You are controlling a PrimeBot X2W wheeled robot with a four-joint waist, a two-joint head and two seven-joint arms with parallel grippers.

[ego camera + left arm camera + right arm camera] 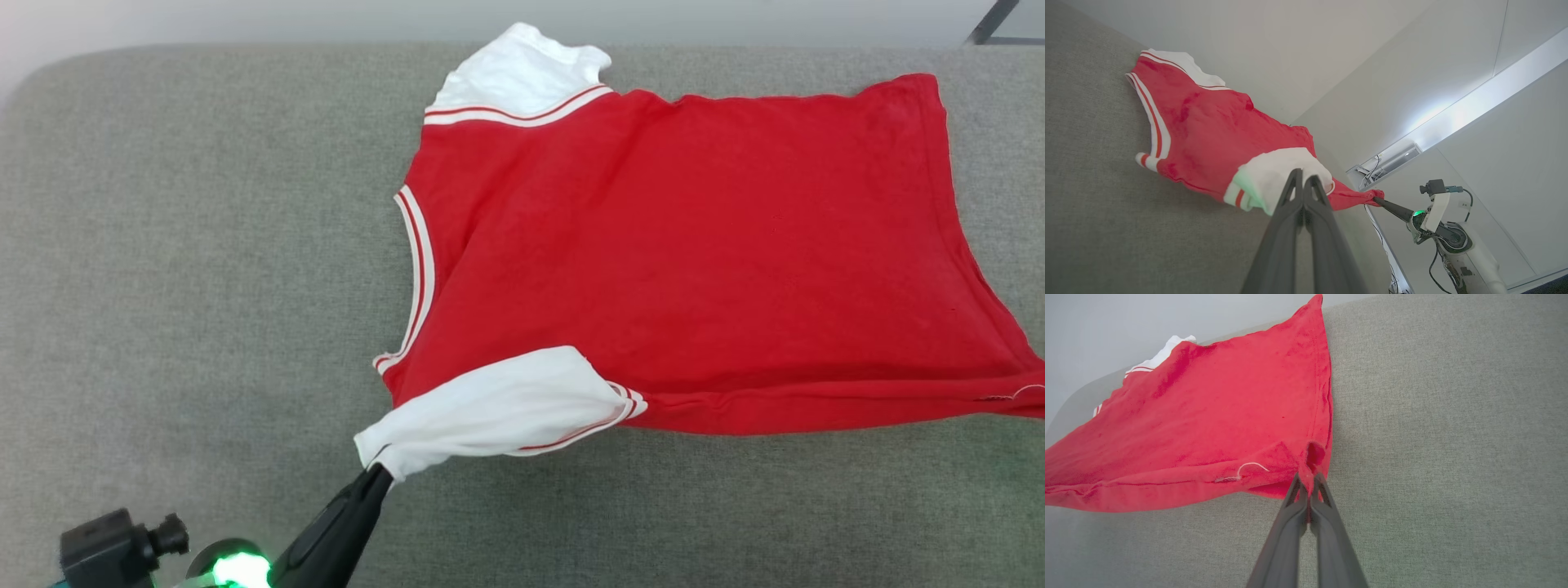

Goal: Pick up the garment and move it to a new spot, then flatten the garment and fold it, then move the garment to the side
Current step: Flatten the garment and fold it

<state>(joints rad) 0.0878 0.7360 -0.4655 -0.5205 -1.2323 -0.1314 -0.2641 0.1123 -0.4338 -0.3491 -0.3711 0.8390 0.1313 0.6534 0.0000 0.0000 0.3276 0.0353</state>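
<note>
The garment (686,253) is a red shirt with white sleeves and striped trim, spread plain side up across the grey cushion (163,269). My left gripper (377,472) is shut on the cuff of the near white sleeve (498,408), seen as pinched white cloth in the left wrist view (1303,174). My right gripper (1309,479) is shut on the red hem corner of the garment (1208,416). It also appears as a dark tip holding the far corner in the left wrist view (1376,200). The near edge hangs a little above the cushion between both grips.
The grey cushion (1453,437) extends left of the garment and in front of it. A pale wall (326,20) runs behind its far edge. A dark metal leg (992,20) stands at the top right. My right arm's base (1445,232) stands beside the cushion.
</note>
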